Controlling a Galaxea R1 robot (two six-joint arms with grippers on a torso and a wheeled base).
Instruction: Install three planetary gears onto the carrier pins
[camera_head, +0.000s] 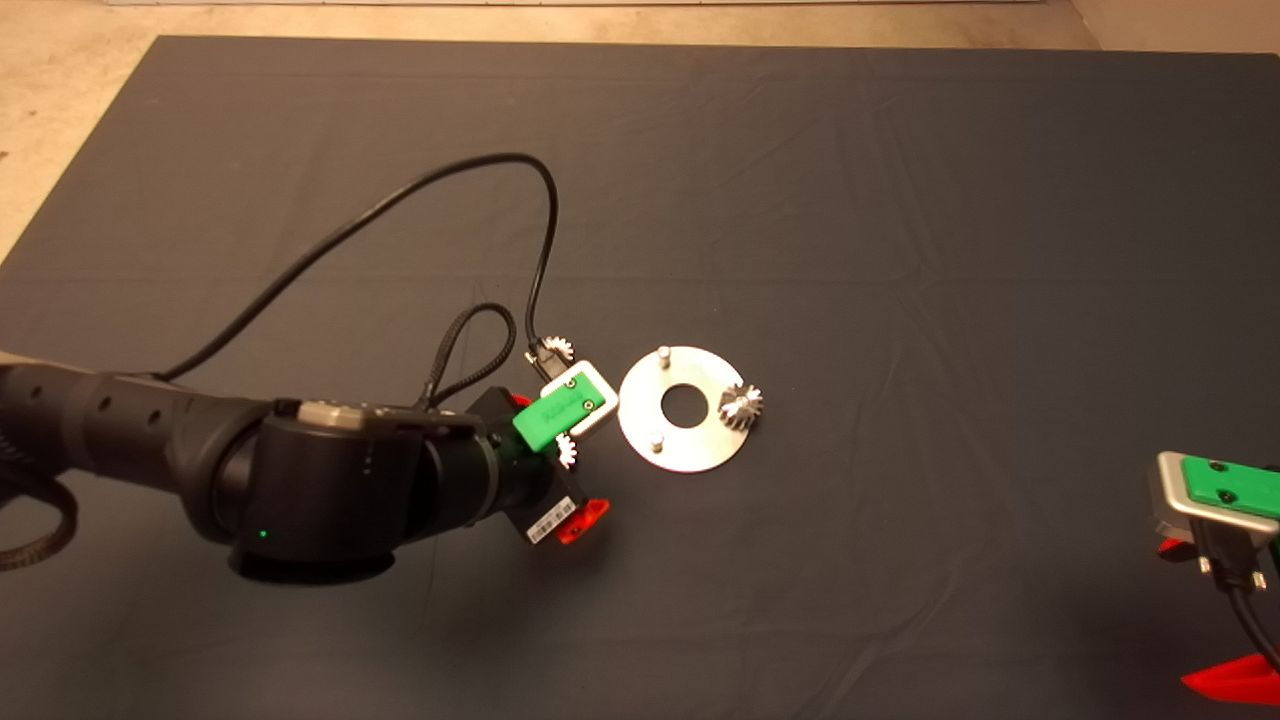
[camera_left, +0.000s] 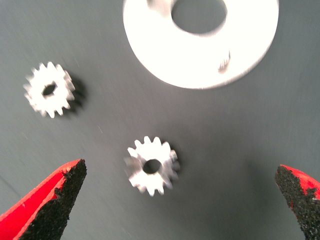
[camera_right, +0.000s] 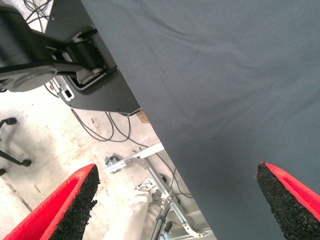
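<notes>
One down, two to go as far as I can tell: one gear sits on a pin of the disc, the other two pins are bare. My left hand hovers with fingers wide apart over a loose gear on the mat, another gear nearby. Right hand is parked open at the worktop's edge.
</notes>
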